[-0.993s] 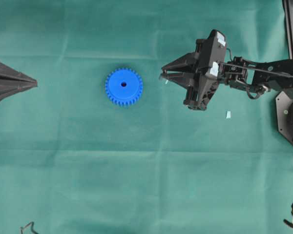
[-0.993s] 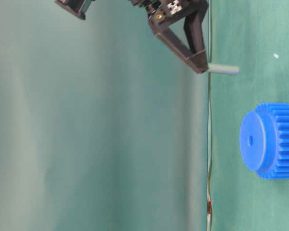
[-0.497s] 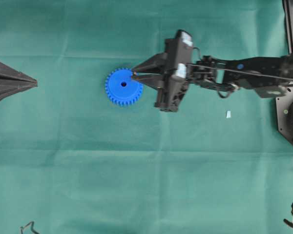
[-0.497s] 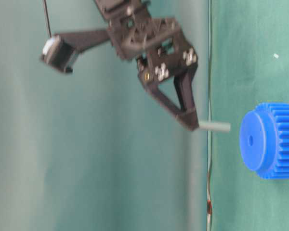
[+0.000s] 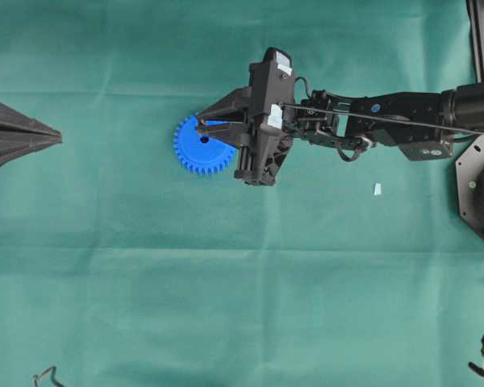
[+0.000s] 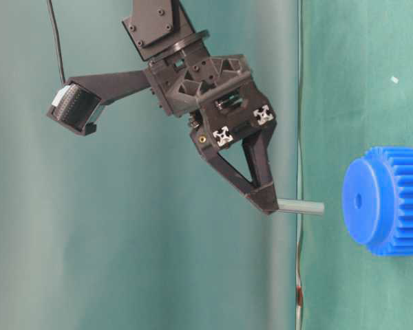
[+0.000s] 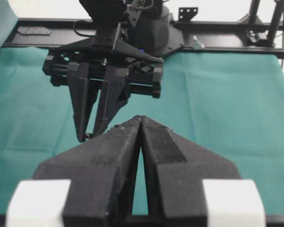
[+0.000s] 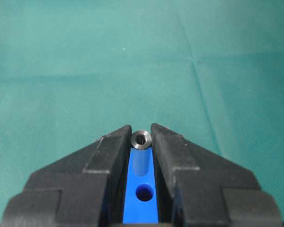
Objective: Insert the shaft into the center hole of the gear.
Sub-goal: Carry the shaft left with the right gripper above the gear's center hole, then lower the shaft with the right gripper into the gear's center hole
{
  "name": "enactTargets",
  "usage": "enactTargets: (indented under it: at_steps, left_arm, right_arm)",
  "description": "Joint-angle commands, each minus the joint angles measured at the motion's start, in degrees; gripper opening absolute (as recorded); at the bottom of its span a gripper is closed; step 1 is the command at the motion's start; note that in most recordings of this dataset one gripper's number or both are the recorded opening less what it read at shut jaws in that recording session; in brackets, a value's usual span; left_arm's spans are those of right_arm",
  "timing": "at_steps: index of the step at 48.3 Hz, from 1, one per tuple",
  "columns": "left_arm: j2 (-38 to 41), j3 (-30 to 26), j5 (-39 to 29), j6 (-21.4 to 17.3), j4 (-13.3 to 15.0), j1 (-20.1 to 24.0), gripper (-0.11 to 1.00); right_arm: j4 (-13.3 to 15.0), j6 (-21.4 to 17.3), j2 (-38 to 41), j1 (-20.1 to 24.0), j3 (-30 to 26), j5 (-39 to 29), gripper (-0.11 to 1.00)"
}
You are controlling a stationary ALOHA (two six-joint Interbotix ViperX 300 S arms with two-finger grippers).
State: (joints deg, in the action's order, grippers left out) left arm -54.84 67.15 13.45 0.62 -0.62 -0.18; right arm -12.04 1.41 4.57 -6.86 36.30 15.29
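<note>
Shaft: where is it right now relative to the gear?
The shaft is pinched in the right gripper, hanging above the gear with clear air between them in the table-level view; the right wrist view shows it slightly off the center hole.

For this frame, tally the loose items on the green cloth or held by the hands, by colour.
Blue: 1, the gear
Silvery-grey: 1, the shaft, held in the right hand above the gear
Pale blue: 1, a small chip on the cloth
Total: 3

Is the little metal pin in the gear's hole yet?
Out. The shaft, held by the right gripper, hangs clear of the gear.
</note>
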Motion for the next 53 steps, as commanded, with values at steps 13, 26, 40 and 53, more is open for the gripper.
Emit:
enactTargets:
  at_steps: [13, 26, 40, 53]
  left_arm:
    - [0.35, -1.49, 0.26, 0.00, -0.18, -0.18, 0.00]
    - [0.35, -1.49, 0.26, 0.09, -0.18, -0.18, 0.00]
    - [0.35, -1.49, 0.26, 0.09, -0.18, -0.18, 0.00]
    - [0.35, -1.49, 0.18, 0.00, -0.18, -0.18, 0.00]
  right_arm:
    - [-0.26, -0.62, 3.16, 0.00, -0.79, 0.35, 0.16]
    - [-0.09, -0.18, 2.29, 0.00, -0.79, 0.88, 0.16]
    - [0.00, 0.09, 1.05, -0.09, -0.70, 0.79, 0.16]
    - [-0.18, 0.00, 3.69, -0.35, -0.79, 1.23, 0.16]
